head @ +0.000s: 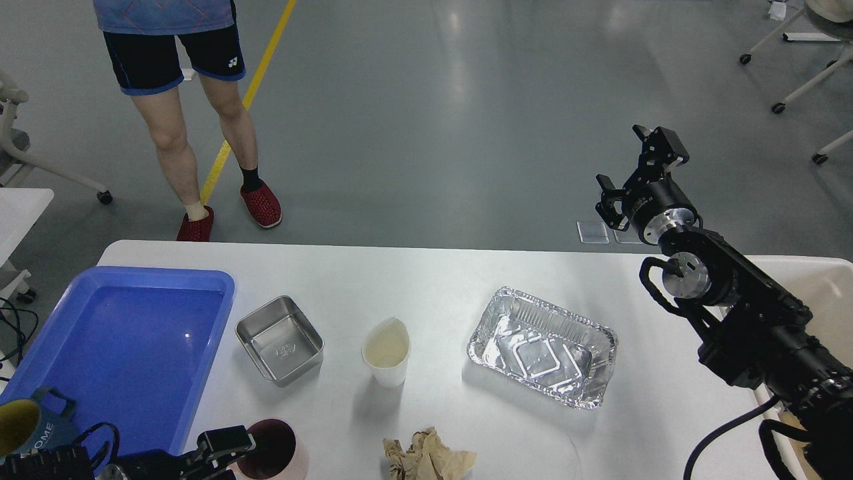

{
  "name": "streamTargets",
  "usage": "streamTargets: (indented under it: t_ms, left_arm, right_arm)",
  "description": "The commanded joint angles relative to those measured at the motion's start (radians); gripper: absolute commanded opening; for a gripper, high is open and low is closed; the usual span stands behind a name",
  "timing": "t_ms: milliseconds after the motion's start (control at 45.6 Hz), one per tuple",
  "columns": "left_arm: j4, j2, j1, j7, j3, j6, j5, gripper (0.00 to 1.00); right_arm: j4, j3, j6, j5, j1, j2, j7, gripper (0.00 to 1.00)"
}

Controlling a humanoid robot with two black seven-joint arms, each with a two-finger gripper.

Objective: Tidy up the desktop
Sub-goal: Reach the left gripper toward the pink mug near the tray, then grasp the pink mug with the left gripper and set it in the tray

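Grey floor surrounds the white tabletop (pixel 433 280), where a paper cup (pixel 386 352) stands mid-surface between a steel box (pixel 280 340) and a foil tray (pixel 541 347). My right fingers (pixel 630 170) hang spread and empty past the far right edge. My left fingers (pixel 230 445) sit at the near edge against a dark mug (pixel 273 450); whether they hold it I cannot tell. A hasty lift could tip it off.

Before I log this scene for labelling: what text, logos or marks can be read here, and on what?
"OME", white letters partly hidden by my left arm, on the blue-grey mug at the tray's near-left corner.
A white brand logo on the person's black shorts; too small to read.
An embossed mark in the steel container's base; illegible.
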Motion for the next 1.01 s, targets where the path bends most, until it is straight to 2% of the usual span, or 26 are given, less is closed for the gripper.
streamTargets:
  t_ms: [0, 66, 285, 439, 461, 527, 571, 724, 988]
  left_arm:
    - [-0.001, -0.002, 0.015, 0.001, 0.002, 0.012, 0.0, 0.69]
    - [0.001, -0.004, 0.027, 0.003, 0.0, 0.012, 0.0, 0.62]
    - [0.006, -0.018, 0.034, 0.004, -0.002, 0.025, -0.002, 0.5]
    - [0.019, -0.024, 0.034, 0.019, -0.003, 0.025, -0.018, 0.38]
    - [0.027, -0.022, 0.034, 0.019, -0.002, 0.025, -0.046, 0.32]
    - [0.033, -0.022, 0.031, 0.019, -0.003, 0.025, -0.055, 0.28]
    - [0.035, -0.019, 0.031, 0.019, -0.003, 0.025, -0.058, 0.19]
    - [0.033, -0.012, 0.029, 0.016, -0.003, 0.023, -0.058, 0.05]
    - [0.033, -0.007, 0.028, 0.013, -0.005, 0.023, -0.057, 0.01]
  right_arm:
    - [0.0, 0.0, -0.002, 0.0, -0.003, 0.002, 0.0, 1.0]
    - [0.0, 0.0, 0.0, 0.0, -0.003, 0.002, 0.0, 1.0]
    - [0.0, 0.0, -0.002, 0.0, -0.003, 0.0, 0.0, 1.0]
    - [0.0, 0.0, 0.0, 0.0, -0.004, -0.001, 0.0, 1.0]
    - [0.0, 0.0, 0.0, 0.0, -0.004, -0.001, 0.0, 1.0]
    - [0.0, 0.0, 0.0, 0.0, -0.007, -0.001, 0.0, 1.0]
    - [0.0, 0.0, 0.0, 0.0, -0.007, 0.0, 0.0, 1.0]
    - [0.0, 0.0, 0.0, 0.0, -0.013, 0.0, 0.0, 1.0]
    - [0.0, 0.0, -0.002, 0.0, -0.017, -0.001, 0.0, 1.0]
